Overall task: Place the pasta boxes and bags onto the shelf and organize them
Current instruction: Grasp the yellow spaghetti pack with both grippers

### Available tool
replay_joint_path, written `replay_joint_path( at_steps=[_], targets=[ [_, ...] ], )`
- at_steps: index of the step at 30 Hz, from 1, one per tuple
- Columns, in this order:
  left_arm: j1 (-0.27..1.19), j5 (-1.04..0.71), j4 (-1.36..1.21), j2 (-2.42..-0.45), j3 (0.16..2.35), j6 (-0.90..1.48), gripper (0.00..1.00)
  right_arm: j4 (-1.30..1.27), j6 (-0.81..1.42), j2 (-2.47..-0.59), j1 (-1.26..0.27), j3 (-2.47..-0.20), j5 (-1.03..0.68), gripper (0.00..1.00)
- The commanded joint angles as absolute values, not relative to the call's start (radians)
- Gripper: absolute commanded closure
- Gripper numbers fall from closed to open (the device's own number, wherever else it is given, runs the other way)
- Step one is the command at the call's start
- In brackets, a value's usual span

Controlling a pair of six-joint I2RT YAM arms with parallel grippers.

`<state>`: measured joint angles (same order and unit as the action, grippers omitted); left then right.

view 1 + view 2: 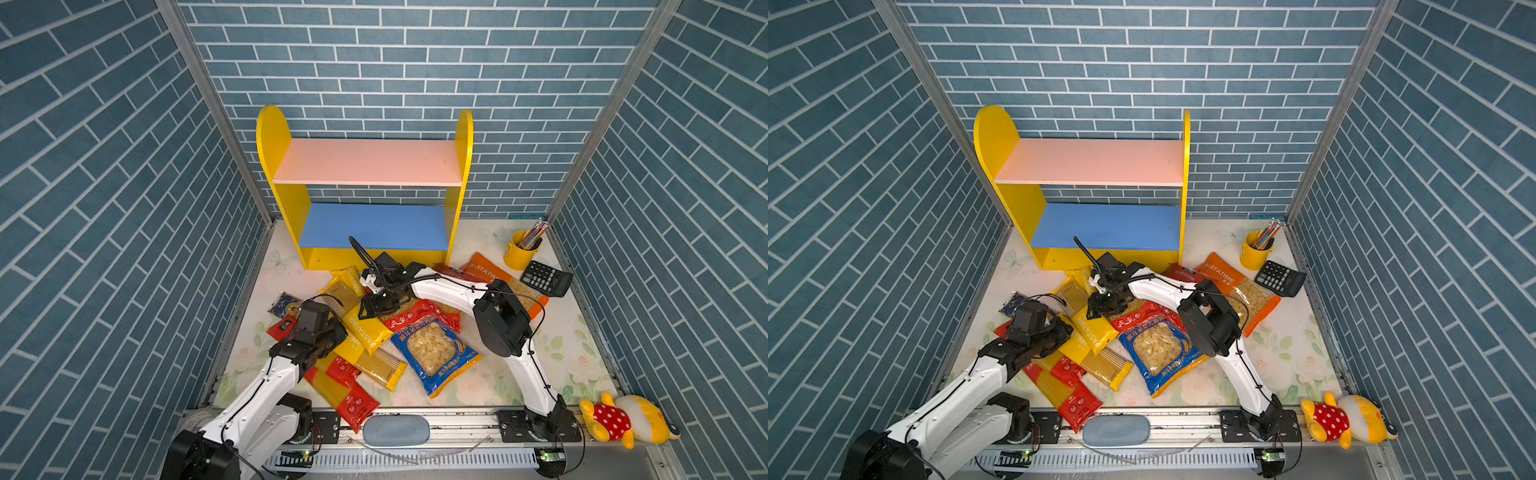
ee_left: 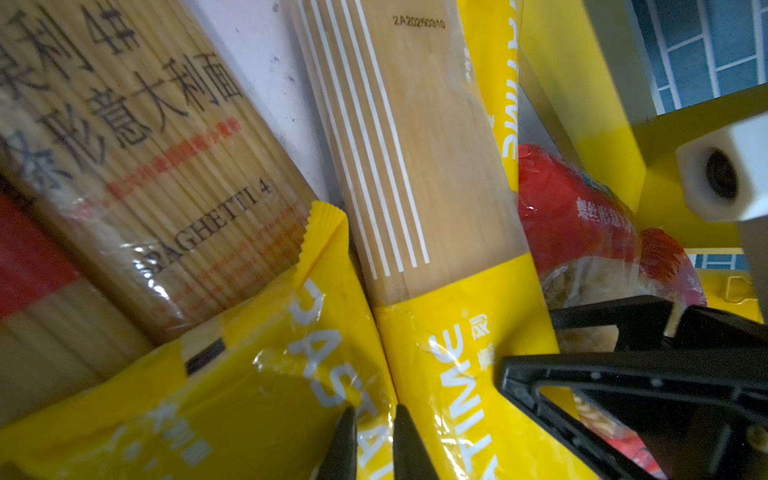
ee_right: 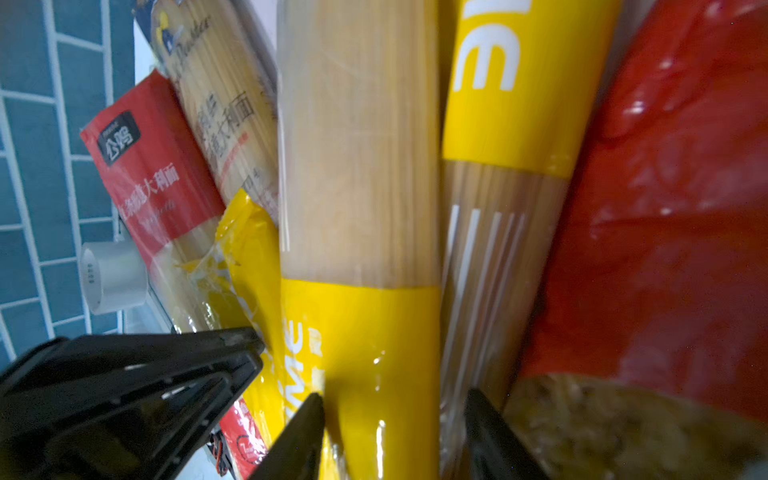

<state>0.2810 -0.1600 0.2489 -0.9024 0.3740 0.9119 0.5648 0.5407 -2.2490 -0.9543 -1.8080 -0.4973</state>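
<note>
**Shelf boards bare, all the pasta piled on the mat**

Both top views: the shelf (image 1: 272,137) (image 1: 994,137) stands against the far wall, left of centre. Nothing sits on its pink or blue board, and there's open air in front of them. The pasta packs (image 1: 434,353) lie heaped just near of its base, and a red spaghetti pack (image 1: 357,409) reaches the near rail. The far right is tight, with the pencil cup (image 1: 521,251), the calculator (image 1: 546,277) and an orange bag (image 1: 484,266) reading "PASTATIM". The rest of that bag is under the right arm. There's bare mat (image 1: 552,361) on the near right. The left gripper is hidden under its own wrist, and the right gripper (image 1: 376,305) sits mid-pile.

Left wrist: the left gripper (image 2: 376,440) has its jaws almost together, pinching the film of a crimp-ended yellow pack (image 2: 257,382) lettered "PASTA". Touching it is a striped-window pack (image 2: 436,166) stamped "2A20250310". A clear pack (image 2: 145,145) reads "AGHETTI 4", with the start cut off.

Right wrist: the right gripper (image 3: 395,432) is roughly half open and straddles a yellow pack (image 3: 374,353). One finger touches it and the other stands off. Only "ME" is readable. A blurry red bag (image 3: 665,208) crowds in beside it.
</note>
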Motion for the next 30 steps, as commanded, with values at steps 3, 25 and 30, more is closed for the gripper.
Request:
replay_joint_path(
  at_steps=[3, 25, 30],
  targets=[
    [0.242, -0.204, 0.264, -0.870, 0.371, 0.909, 0.82, 0.473, 0.637, -2.232, -0.988, -1.744, -0.707, 0.63],
    [0.000, -0.594, 0.220, -0.709, 0.512, 1.046, 0.29, -0.282, 1.027, -1.786, -0.877, -1.205, -0.748, 0.95],
    [0.000, -0.606, 0.161, -0.661, 0.529, 1.078, 0.16, -0.384, 1.048, -1.657, -0.877, -1.116, -0.679, 0.97]
  ],
)
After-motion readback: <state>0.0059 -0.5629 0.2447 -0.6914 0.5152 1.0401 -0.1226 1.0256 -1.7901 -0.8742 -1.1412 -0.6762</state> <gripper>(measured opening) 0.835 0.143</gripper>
